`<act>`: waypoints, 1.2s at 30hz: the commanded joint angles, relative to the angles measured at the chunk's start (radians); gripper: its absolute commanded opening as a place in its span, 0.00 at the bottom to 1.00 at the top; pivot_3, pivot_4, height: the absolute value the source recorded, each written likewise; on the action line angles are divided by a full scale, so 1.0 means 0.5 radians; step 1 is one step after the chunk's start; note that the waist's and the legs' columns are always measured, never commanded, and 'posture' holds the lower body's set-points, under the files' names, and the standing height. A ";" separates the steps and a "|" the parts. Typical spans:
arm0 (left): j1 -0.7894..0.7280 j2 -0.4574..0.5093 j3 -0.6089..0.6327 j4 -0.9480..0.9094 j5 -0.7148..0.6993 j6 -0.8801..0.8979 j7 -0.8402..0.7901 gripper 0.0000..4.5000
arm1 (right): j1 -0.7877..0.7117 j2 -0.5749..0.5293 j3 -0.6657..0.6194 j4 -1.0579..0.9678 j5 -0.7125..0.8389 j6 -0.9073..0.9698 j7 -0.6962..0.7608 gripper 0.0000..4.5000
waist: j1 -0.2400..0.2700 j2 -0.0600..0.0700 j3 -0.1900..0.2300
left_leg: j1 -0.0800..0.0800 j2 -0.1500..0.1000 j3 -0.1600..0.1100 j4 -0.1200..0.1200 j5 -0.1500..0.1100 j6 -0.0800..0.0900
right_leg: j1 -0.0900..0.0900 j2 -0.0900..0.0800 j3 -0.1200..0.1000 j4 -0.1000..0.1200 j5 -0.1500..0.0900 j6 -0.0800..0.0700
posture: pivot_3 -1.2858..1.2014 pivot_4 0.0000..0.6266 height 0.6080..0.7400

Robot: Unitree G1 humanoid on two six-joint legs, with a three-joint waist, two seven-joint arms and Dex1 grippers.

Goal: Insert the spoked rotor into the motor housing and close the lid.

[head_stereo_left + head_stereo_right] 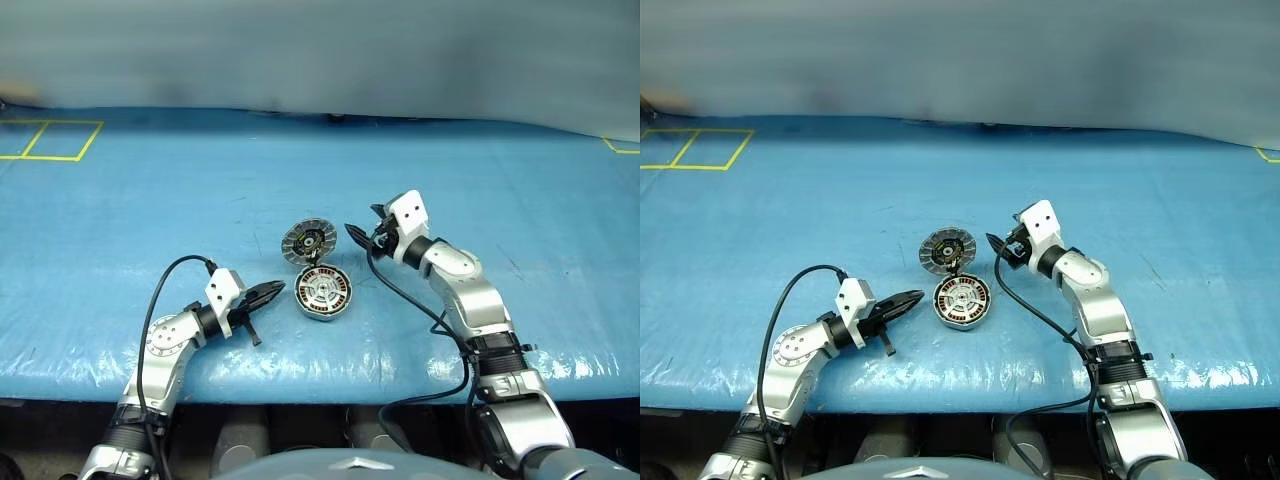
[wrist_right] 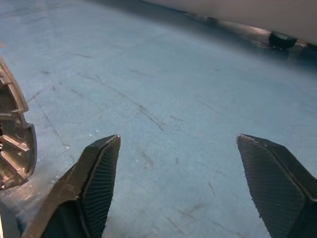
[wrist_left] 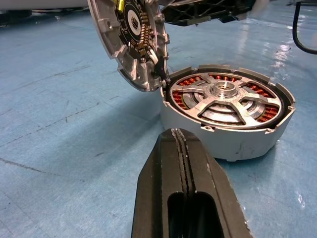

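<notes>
Already the spoked rotor sits inside the motor housing mid-tabletop, its lid propped open on the far side. My left tool waits pinched shut and empty just left of it. My right tool, fingers wide and empty, sits just right of the lid, I judge to tip it closed.

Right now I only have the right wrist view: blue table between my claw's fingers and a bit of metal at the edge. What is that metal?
Observer: That's the lid, open and tilted up from its hinge on the motor housing.
Operator: Is the rotor in?
Observer: Yes, the spoked rotor sits inside the housing, with copper windings showing between its spokes.
Operator: Where's the left claw?
Observer: The left claw is shut, close beside the housing without touching it, on the side away from your right claw.
</notes>
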State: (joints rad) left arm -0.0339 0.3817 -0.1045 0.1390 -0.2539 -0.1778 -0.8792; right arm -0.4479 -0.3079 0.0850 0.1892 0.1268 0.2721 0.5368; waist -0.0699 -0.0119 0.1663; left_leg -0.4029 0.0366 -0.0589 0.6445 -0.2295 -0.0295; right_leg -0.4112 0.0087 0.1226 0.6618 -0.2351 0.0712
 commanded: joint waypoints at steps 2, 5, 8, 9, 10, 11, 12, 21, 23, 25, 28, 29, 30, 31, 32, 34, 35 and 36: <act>-0.005 -0.014 0.016 -0.023 -0.001 -0.043 0.010 0.00 | -0.206 0.042 0.039 0.172 -0.023 -0.031 0.051 0.50 | 0.000 0.000 0.000 | -0.002 0.000 0.000 0.000 0.000 0.000 | -0.002 0.000 0.000 0.000 0.002 0.003 | 0.52 0.24 1.00; 0.006 -0.019 0.019 -0.024 0.000 -0.050 0.021 0.00 | -0.372 0.093 0.053 0.350 0.029 -0.051 0.196 0.28 | -0.006 0.001 0.000 | -0.003 0.000 0.000 0.000 0.000 0.000 | -0.003 0.000 0.000 -0.001 0.003 0.004 | 0.52 0.24 1.00; 0.009 -0.020 0.022 -0.024 0.000 -0.053 0.026 0.00 | -0.498 0.102 0.070 0.480 0.026 -0.072 0.315 0.07 | -0.008 0.001 0.001 | -0.003 0.000 0.000 0.001 0.000 0.000 | -0.002 0.000 0.000 0.000 0.003 0.004 | 0.52 0.24 1.00; 0.010 -0.021 0.022 -0.024 -0.001 -0.054 0.026 0.00 | -0.540 0.107 0.070 0.519 0.053 -0.065 0.388 0.07 | -0.008 0.001 0.001 | -0.003 0.000 -0.001 0.001 0.000 0.000 | -0.003 0.000 -0.001 0.000 0.003 0.004 | 0.52 0.24 1.00; 0.010 -0.021 0.023 -0.024 -0.001 -0.054 0.026 0.00 | -0.570 0.112 0.067 0.549 0.072 -0.062 0.440 0.07 | -0.008 0.001 0.001 | -0.003 0.000 -0.001 0.001 0.000 0.000 | -0.002 0.000 -0.001 0.000 0.003 0.005 | 0.52 0.24 1.00; 0.010 -0.023 0.022 -0.023 -0.001 -0.054 0.027 0.00 | -0.600 0.119 0.058 0.577 0.102 -0.051 0.504 0.07 | -0.007 0.001 0.001 | -0.003 0.000 -0.001 0.001 0.000 0.000 | -0.002 0.000 -0.001 -0.001 0.003 0.005 | 0.52 0.24 1.00; 0.012 -0.024 0.023 -0.023 -0.001 -0.055 0.029 0.00 | -0.625 0.121 0.066 0.590 0.124 -0.049 0.584 0.07 | -0.008 0.002 0.001 | -0.003 0.000 -0.001 0.001 0.000 0.000 | -0.002 0.000 -0.001 -0.001 0.003 0.005 | 0.52 0.24 1.00; 0.013 -0.035 0.024 -0.014 0.003 -0.064 0.044 0.00 | -0.580 -0.079 0.305 0.376 0.144 -0.152 1.331 0.07 | -0.007 0.003 0.002 | -0.004 -0.001 -0.002 0.001 0.000 0.000 | -0.002 -0.001 -0.001 -0.001 0.003 0.005 | 0.52 0.24 1.00; 0.015 -0.036 0.024 -0.008 0.004 -0.064 0.044 0.00 | -0.529 -0.153 0.359 0.289 0.104 -0.203 1.400 0.07 | -0.005 0.003 0.002 | -0.004 0.000 -0.002 0.002 0.000 0.000 | -0.002 0.000 -0.002 -0.001 0.003 0.005 | 0.52 0.24 1.00; 0.017 -0.034 0.025 -0.003 0.004 -0.064 0.042 0.00 | -0.474 -0.203 0.383 0.187 0.098 -0.201 1.426 0.07 | -0.004 0.003 0.002 | -0.004 0.000 -0.002 0.001 0.000 0.000 | -0.003 0.000 -0.002 -0.001 0.003 0.005 | 0.52 0.24 1.00; 0.020 -0.030 0.026 0.000 0.005 -0.058 0.042 0.00 | -0.351 -0.280 0.419 -0.010 0.063 -0.188 1.419 0.07 | -0.003 0.003 0.002 | -0.004 0.000 -0.002 0.002 0.000 0.000 | -0.003 0.000 -0.002 -0.001 0.003 0.005 | 0.52 0.24 1.00; 0.021 -0.029 0.027 0.001 0.005 -0.057 0.041 0.00 | -0.321 -0.299 0.431 -0.055 0.050 -0.187 1.412 0.07 | -0.003 0.003 0.002 | -0.004 0.000 -0.002 0.002 0.000 0.000 | -0.003 0.000 -0.002 0.000 0.003 0.005 | 0.52 0.24 1.00; 0.021 -0.027 0.027 0.002 0.008 -0.052 0.040 0.00 | -0.281 -0.318 0.443 -0.107 0.038 -0.188 1.403 0.07 | -0.003 0.003 0.002 | -0.004 0.000 -0.002 0.002 0.000 0.000 | -0.003 0.000 -0.002 0.000 0.003 0.005 | 0.52 0.24 1.00; 0.021 -0.024 0.026 0.004 0.011 -0.048 0.038 0.00 | -0.240 -0.333 0.450 -0.156 0.033 -0.180 1.391 0.07 | -0.003 0.003 0.002 | -0.004 0.000 -0.002 0.002 0.000 0.000 | -0.003 0.000 -0.002 0.000 0.003 0.005 | 0.52 0.24 1.00; 0.021 -0.021 0.023 0.004 0.010 -0.042 0.033 0.00 | -0.175 -0.352 0.464 -0.217 0.017 -0.178 1.373 0.07 | -0.001 0.003 0.002 | -0.004 0.000 -0.002 0.002 0.000 0.000 | -0.003 0.000 -0.002 0.000 0.003 0.005 | 0.52 0.24 1.00; 0.017 -0.015 0.020 0.005 0.010 -0.032 0.022 0.00 | -0.067 -0.379 0.487 -0.295 -0.031 -0.179 1.323 0.07 | 0.002 0.003 0.002 | -0.004 0.000 -0.002 0.002 0.000 0.000 | -0.003 0.000 -0.002 0.000 0.003 0.005 | 0.52 0.24 1.00; 0.014 -0.012 0.019 0.005 0.010 -0.029 0.017 0.00 | -0.033 -0.388 0.495 -0.313 -0.056 -0.184 1.296 0.07 | 0.004 0.003 0.002 | -0.004 0.000 -0.002 0.002 0.000 0.000 | -0.003 0.000 -0.002 0.000 0.003 0.005 | 0.52 0.24 1.00; 0.009 -0.009 0.018 0.007 0.011 -0.026 0.012 0.00 | -0.004 -0.393 0.499 -0.324 -0.078 -0.186 1.264 0.07 | 0.004 0.003 0.002 | -0.004 0.000 -0.002 0.003 0.000 0.000 | -0.002 0.000 -0.002 0.000 0.003 0.005 | 0.52 0.24 1.00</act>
State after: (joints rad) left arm -0.0217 0.3689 -0.1020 0.1496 -0.2459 -0.1842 -0.8675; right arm -0.4547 -0.4940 0.3346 0.0640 0.1084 0.1823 1.1902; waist -0.0678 -0.0105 0.1671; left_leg -0.4050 0.0363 -0.0597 0.6460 -0.2296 -0.0295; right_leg -0.4126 0.0086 0.1218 0.6615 -0.2337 0.0738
